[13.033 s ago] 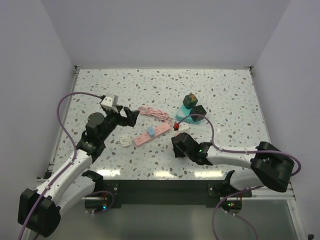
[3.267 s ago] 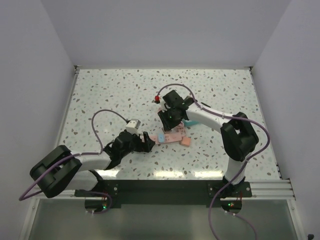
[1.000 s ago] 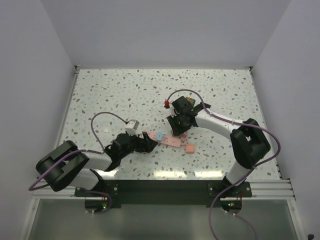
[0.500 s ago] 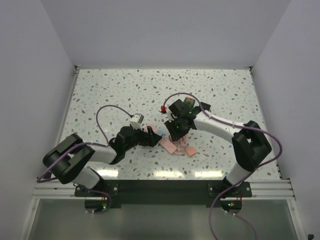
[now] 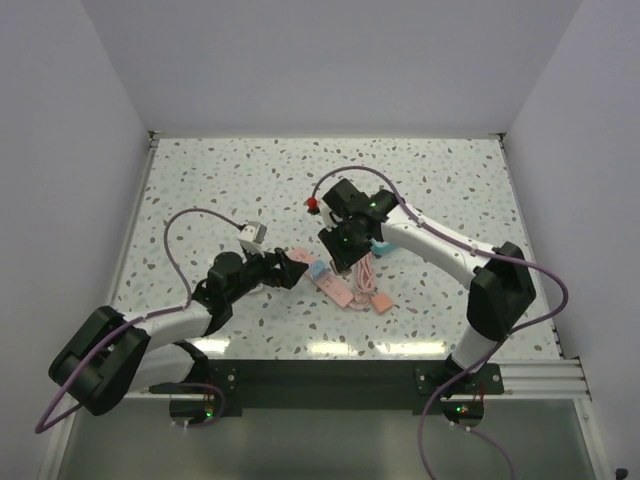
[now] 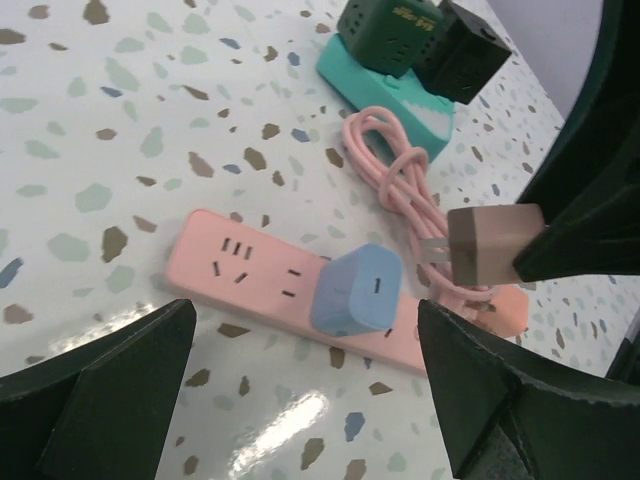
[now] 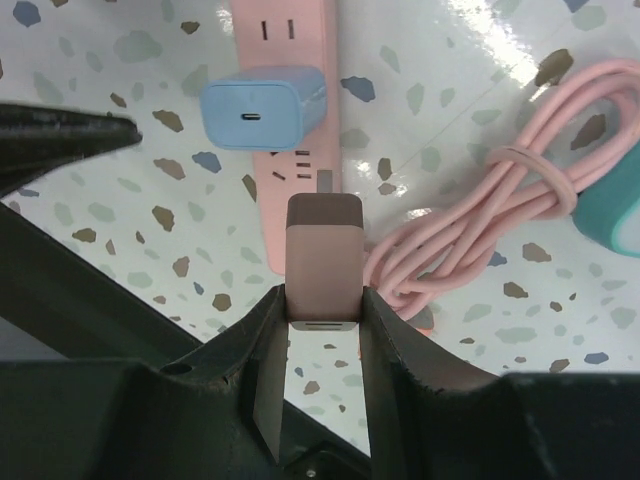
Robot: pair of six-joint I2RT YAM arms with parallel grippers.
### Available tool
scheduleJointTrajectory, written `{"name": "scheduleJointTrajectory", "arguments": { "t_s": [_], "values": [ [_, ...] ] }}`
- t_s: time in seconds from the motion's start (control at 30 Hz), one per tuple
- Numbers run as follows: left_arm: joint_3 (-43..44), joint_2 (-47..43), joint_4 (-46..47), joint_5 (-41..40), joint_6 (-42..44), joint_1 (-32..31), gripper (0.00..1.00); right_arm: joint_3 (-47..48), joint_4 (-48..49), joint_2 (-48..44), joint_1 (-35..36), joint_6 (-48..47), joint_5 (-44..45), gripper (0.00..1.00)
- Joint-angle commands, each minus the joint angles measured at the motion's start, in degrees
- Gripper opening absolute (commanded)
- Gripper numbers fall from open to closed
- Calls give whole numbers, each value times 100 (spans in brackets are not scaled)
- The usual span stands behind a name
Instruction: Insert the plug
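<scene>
The off-white plug [image 7: 323,255] is clamped between my right gripper's [image 7: 323,300] fingers and looks tan in shadow. It hangs over the pink power strip [image 7: 283,130], just below a blue charger [image 7: 263,107] that sits in the strip. In the left wrist view the plug [image 6: 495,243] is lifted above the strip's [image 6: 250,268] right end, beside the blue charger [image 6: 357,290]. My left gripper [image 6: 320,400] is open and empty, with its jaws wide apart just short of the strip. From above, the right gripper [image 5: 343,248] is over the strip [image 5: 340,288] and the left gripper [image 5: 290,268] is at its left end.
A coiled pink cable [image 5: 368,272] lies right of the strip and ends at a pink-orange block [image 5: 381,301]. A teal power block [image 6: 385,85] carrying dark green and black cubes stands behind the cable. White walls close the table's back and sides.
The left arm has drawn back to the left. The right gripper with the plug has shifted a little up and left over the strip. The strip now lies at a steeper slant.
</scene>
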Motion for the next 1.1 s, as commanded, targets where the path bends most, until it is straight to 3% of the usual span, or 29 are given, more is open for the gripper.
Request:
{"name": "scheduleJointTrajectory", "arguments": {
  "t_s": [0.0, 0.4, 1.07],
  "values": [
    [-210, -116, -45, 391, 172, 446, 98, 600, -837, 328, 237, -148, 110, 0],
    [-440, -573, -150, 752, 206, 895, 98, 1621, -1867, 1304, 413, -385, 488, 0],
    [-510, -644, -203, 831, 233, 1000, 98, 1929, -1753, 1902, 545, -420, 304, 0]
  ]
}}
